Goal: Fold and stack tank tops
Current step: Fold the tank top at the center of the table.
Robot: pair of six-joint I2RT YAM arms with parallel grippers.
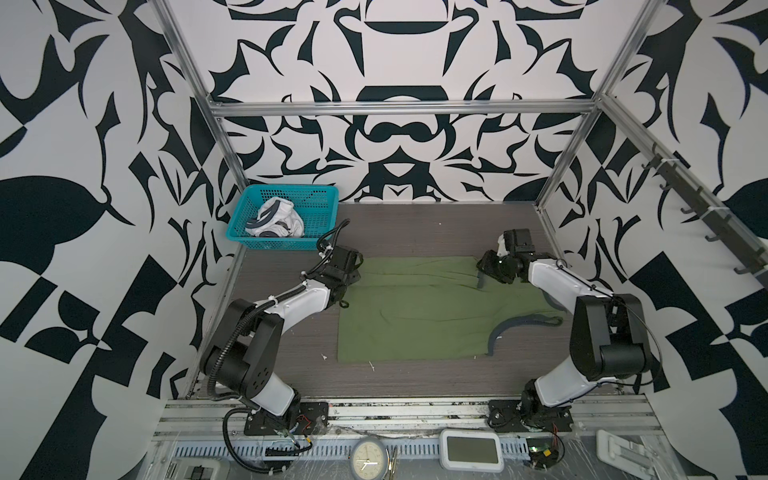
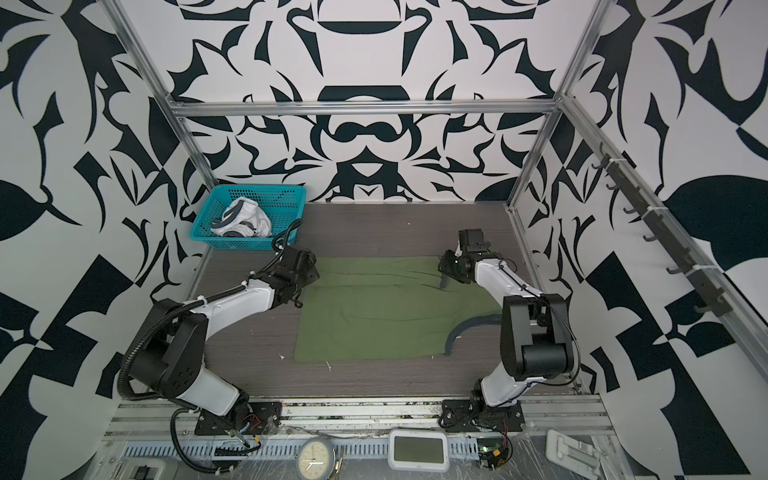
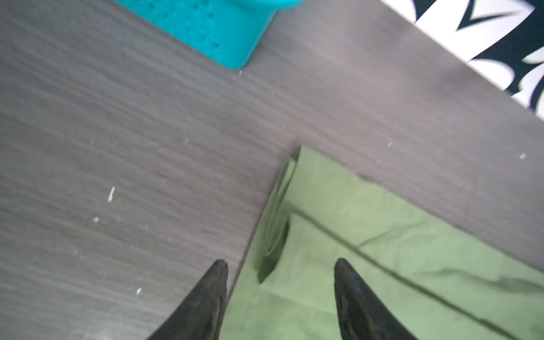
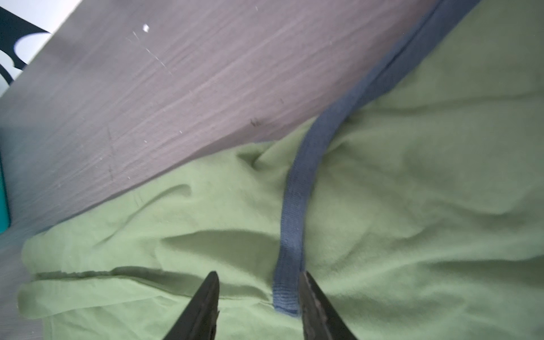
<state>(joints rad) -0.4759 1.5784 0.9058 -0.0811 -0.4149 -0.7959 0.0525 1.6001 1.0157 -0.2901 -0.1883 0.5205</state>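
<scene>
The olive green tank top (image 1: 424,316) (image 2: 382,316) lies spread on the grey table, its far edge folded over and its dark trim (image 1: 523,322) curling at the near right. My left gripper (image 3: 281,263) (image 1: 347,272) stands open over the shirt's far left corner (image 3: 297,164), one finger over the table, one over the cloth. At the far right my right gripper (image 4: 259,275) (image 1: 486,270) is open just above the cloth, and the blue strap end (image 4: 290,265) lies on the cloth below, between the fingers. The white tank top (image 1: 276,224) (image 2: 245,222) sits crumpled in the basket.
The teal mesh basket (image 1: 291,190) (image 2: 259,189) stands at the far left corner, close behind the left wrist. Metal frame posts edge the table. A clock (image 1: 369,459) and a small screen (image 1: 471,451) lie beyond the front rail. Hooks line the right wall (image 1: 706,224).
</scene>
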